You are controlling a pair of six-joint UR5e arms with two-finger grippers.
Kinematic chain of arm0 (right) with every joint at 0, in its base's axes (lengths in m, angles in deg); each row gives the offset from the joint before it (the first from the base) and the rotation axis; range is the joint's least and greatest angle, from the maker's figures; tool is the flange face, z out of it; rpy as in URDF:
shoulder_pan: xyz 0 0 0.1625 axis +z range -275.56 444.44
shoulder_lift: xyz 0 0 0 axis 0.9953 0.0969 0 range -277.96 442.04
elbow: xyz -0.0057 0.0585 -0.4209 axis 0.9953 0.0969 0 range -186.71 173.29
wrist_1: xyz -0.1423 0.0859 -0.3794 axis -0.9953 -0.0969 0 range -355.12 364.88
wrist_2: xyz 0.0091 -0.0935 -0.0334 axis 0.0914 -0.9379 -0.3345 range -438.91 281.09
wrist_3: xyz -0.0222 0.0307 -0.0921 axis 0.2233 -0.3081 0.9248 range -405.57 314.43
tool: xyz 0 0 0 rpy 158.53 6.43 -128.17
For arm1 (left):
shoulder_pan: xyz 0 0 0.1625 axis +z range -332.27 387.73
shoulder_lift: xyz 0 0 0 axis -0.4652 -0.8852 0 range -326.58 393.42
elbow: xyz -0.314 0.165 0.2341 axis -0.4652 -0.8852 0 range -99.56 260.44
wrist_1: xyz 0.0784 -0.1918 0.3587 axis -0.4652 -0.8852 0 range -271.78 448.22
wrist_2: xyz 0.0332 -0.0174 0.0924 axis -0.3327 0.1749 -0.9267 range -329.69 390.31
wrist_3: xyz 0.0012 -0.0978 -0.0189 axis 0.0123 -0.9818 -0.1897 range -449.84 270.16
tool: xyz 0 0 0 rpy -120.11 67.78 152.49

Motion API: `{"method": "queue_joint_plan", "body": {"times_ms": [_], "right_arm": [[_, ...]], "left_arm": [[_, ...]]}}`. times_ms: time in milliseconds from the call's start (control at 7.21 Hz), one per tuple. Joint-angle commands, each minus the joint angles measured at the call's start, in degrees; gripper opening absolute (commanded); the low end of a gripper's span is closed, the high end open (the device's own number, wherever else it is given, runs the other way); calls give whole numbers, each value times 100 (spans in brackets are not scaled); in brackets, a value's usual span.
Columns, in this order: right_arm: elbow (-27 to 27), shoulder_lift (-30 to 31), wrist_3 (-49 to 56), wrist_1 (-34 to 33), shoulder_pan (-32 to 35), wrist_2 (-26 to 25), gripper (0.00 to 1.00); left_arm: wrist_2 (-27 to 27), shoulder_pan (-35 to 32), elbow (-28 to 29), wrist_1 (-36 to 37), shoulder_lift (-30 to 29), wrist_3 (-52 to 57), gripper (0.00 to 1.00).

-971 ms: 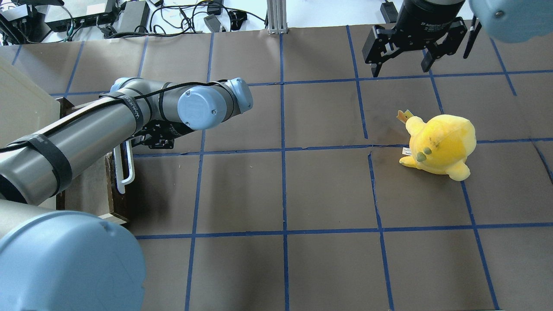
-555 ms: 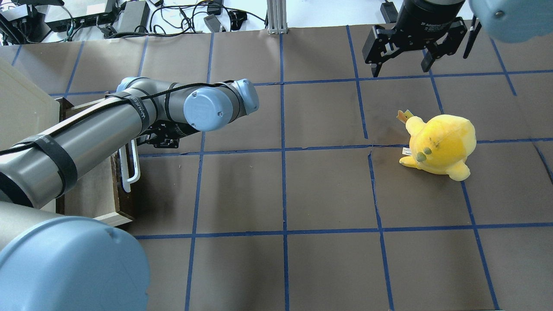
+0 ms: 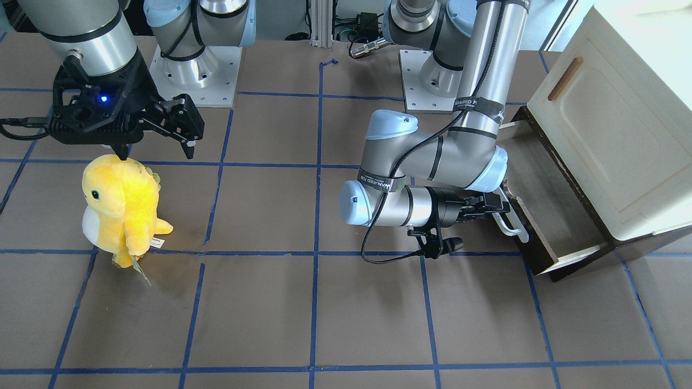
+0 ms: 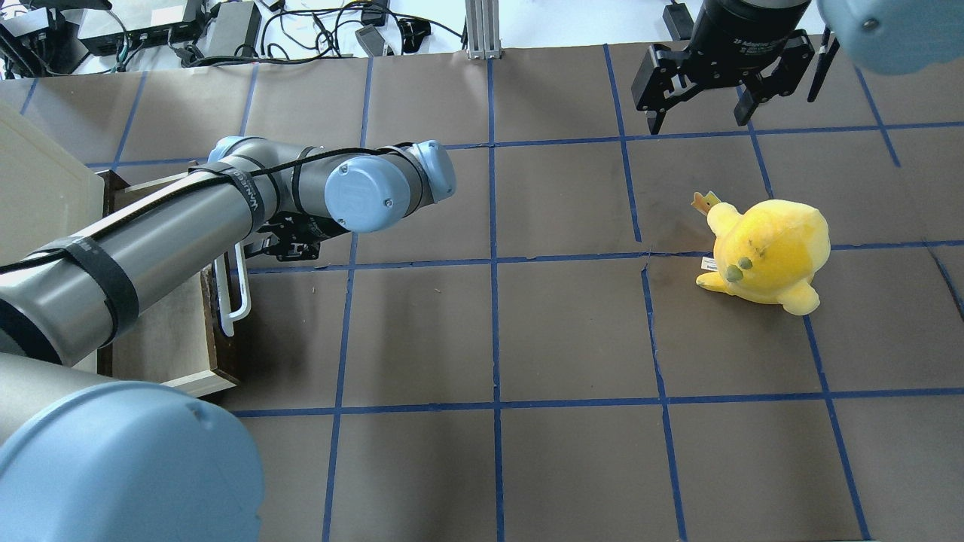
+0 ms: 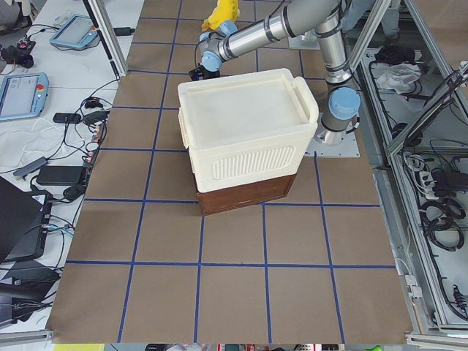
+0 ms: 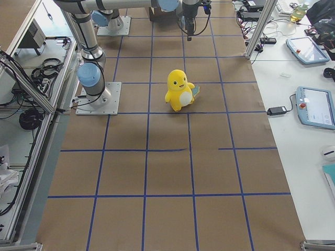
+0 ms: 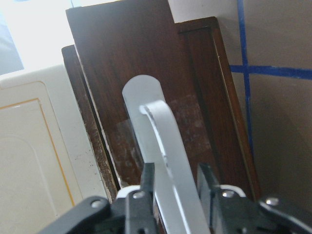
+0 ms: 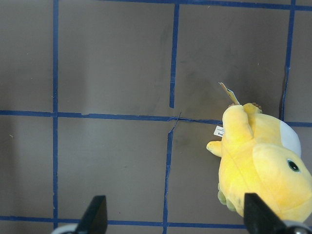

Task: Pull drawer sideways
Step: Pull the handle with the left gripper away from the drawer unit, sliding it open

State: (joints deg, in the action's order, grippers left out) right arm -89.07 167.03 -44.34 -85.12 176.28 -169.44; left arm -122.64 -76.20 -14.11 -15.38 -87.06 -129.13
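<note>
The dark brown drawer [image 3: 546, 208] stands partly pulled out from under the cream cabinet [image 3: 611, 135], its grey bottom [image 4: 162, 339] showing. My left gripper [image 3: 500, 209] is partly open around the drawer's white loop handle [image 3: 513, 224]. In the left wrist view, my left gripper [image 7: 173, 180] has one finger on each side of the white handle [image 7: 161, 141], in front of the drawer front [image 7: 141, 63]. In the overhead view my left gripper [image 4: 260, 245] is mostly hidden under its forearm, at the far end of the handle [image 4: 239, 290]. My right gripper [image 4: 700, 105] hangs open and empty, far from the drawer.
A yellow plush toy [image 4: 764, 248] stands on the right half of the table, just below my right gripper [image 3: 157, 146]; it also shows in the right wrist view [image 8: 263, 165]. The cabinet [image 4: 38, 188] sits at the table's left end.
My left gripper has moved right with the white handle in it, and the drawer has slid further out of the cabinet. The right arm and the plush toy have not moved.
</note>
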Motion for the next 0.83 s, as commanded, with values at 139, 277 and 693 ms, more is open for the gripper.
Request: {"method": "queue_joint_plan", "body": {"times_ms": [139,277,693], "right_arm": [[0,0,0,0,0,0,100],[0,0,0,0,0,0,100],[0,0,9,0,0,0,100]], "left_arm": [[19,-22,59,6,121,70,100],[54,-92,199,59,330,740,100],[1805,-102,944,410,971,1643,100]]}}
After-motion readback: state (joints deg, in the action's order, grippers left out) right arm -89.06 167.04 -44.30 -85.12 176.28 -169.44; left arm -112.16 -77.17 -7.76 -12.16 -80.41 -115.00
